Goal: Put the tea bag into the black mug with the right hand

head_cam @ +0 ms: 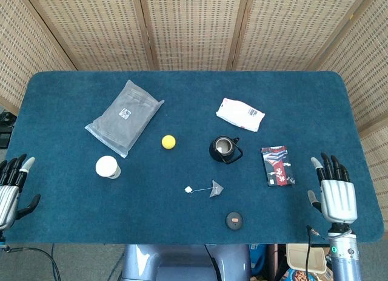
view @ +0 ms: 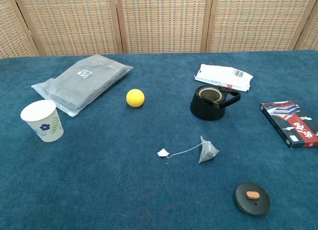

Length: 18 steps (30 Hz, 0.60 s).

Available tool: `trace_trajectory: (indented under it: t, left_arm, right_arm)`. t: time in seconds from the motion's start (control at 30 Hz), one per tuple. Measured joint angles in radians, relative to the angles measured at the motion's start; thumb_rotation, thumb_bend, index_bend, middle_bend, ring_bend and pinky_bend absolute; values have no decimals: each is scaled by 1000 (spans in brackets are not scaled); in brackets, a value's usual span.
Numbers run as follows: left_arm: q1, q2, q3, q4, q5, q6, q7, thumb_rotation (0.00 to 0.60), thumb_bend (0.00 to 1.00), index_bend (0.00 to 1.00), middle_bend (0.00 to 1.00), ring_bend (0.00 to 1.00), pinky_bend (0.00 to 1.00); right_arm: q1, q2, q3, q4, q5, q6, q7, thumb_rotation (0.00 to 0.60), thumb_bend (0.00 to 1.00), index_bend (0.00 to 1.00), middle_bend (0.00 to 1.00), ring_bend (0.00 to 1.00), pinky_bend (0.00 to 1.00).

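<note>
From the head view we see our right hand (head_cam: 337, 198) at the table's (head_cam: 60, 99) right edge, fingers apart and holding nothing; our left hand (head_cam: 11, 189) sits at the left edge, also spread and empty. The tea bag (head_cam: 216, 188) lies on the cloth just in front of the black mug (head_cam: 224, 149), apart from it.

In the chest view neither hand shows. The tea bag (view: 207, 151) lies between the mug (view: 211, 102) and a black lid (view: 252, 197), its string running left to a tag (view: 163, 152).

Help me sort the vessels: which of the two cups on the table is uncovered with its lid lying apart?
The black mug; its lid lies nearer the table's front edge. The paper cup has none.
</note>
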Motion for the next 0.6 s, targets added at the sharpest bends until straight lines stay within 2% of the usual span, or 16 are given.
trace_trajectory:
  t: [0.6]
  left_arm:
    - [0,0,0,7,-5,-2,-17,600,355,0,0,0,0]
  right_arm:
    - [-11,1,10,-1,-19,0,17,600,424,165,143,39,203]
